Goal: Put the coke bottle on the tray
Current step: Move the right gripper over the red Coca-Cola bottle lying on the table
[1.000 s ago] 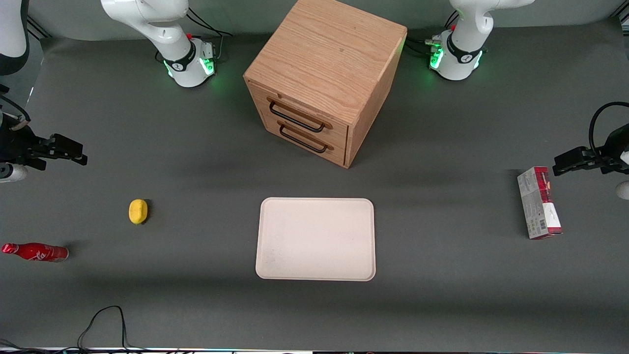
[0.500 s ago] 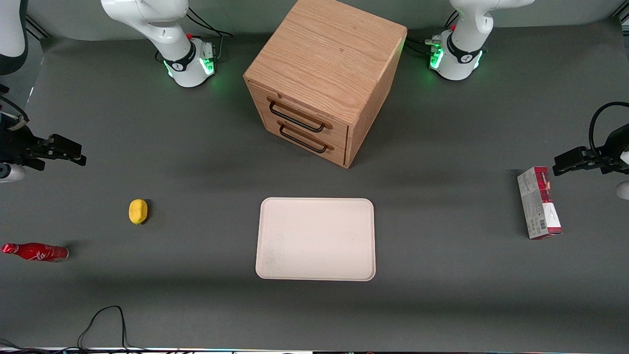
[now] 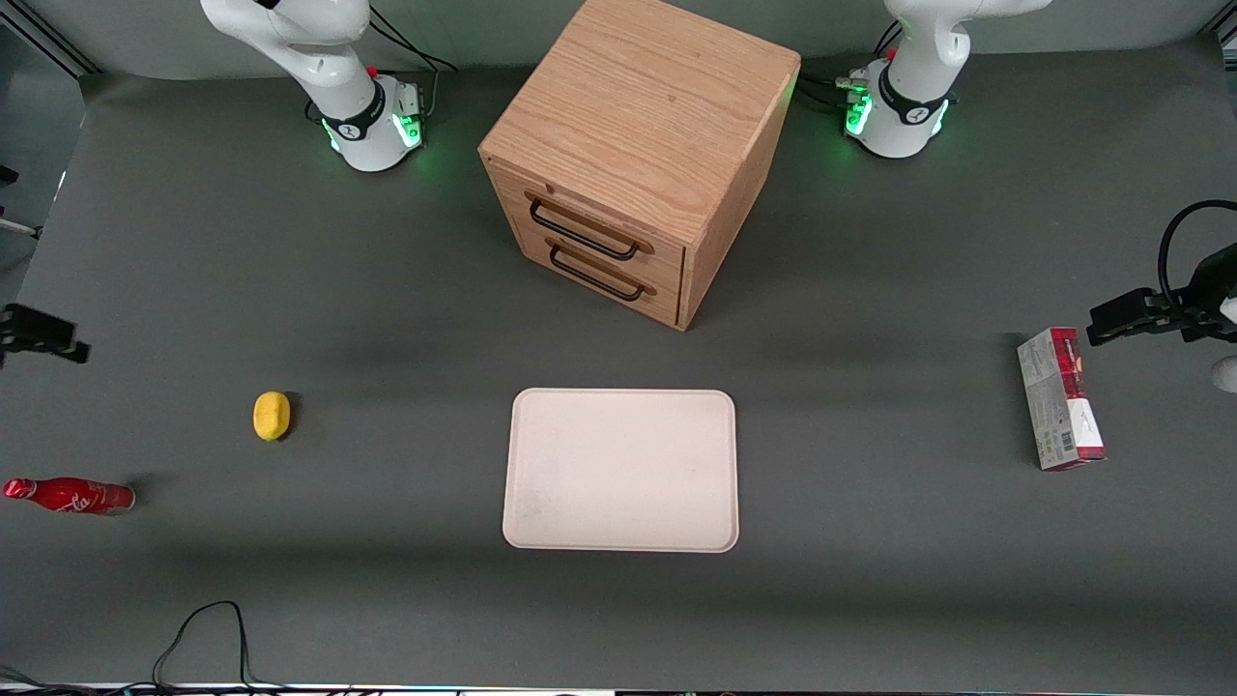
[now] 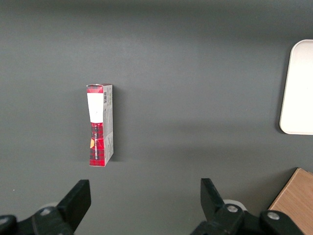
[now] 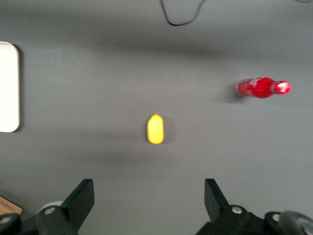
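Note:
The coke bottle [image 3: 70, 495] [image 5: 261, 87] is a small glossy red bottle lying on its side on the grey table, at the working arm's end. The tray [image 3: 620, 470] [image 5: 9, 87] is cream, flat and bare, in front of the wooden cabinet and nearer the front camera. My gripper [image 3: 46, 334] [image 5: 149, 196] hovers over the table edge at the working arm's end, farther from the front camera than the bottle and apart from it. It is open, its fingers spread wide with nothing between them.
A yellow lemon [image 3: 272, 416] [image 5: 155, 129] lies between the bottle and the tray. A wooden two-drawer cabinet [image 3: 638, 155] stands mid-table. A red-and-grey carton [image 3: 1058, 398] [image 4: 100, 125] lies toward the parked arm's end. A black cable [image 3: 208, 628] loops at the front edge.
My gripper has slid outward toward the working arm's end of the table and a little nearer the front camera. Bottle, lemon and tray have not moved.

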Controlling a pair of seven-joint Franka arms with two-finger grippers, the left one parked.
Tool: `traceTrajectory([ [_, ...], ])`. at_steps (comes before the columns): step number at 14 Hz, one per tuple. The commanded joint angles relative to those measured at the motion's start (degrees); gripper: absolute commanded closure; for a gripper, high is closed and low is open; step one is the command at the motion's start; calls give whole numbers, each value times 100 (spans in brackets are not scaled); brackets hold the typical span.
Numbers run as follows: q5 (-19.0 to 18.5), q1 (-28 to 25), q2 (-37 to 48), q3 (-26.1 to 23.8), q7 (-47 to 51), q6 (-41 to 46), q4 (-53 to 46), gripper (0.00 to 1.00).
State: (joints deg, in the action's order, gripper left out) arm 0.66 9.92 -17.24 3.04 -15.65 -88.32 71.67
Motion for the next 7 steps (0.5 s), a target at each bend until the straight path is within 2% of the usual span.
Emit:
traceTrajectory([
  [1, 197, 649, -1304, -67, -585, 482, -1765, 0],
  [4, 197, 1159, -2158, -146, -966, 290, -2664, 0],
  [7, 189, 1661, -2389, -383, -1079, -184, -2746, 0],
])
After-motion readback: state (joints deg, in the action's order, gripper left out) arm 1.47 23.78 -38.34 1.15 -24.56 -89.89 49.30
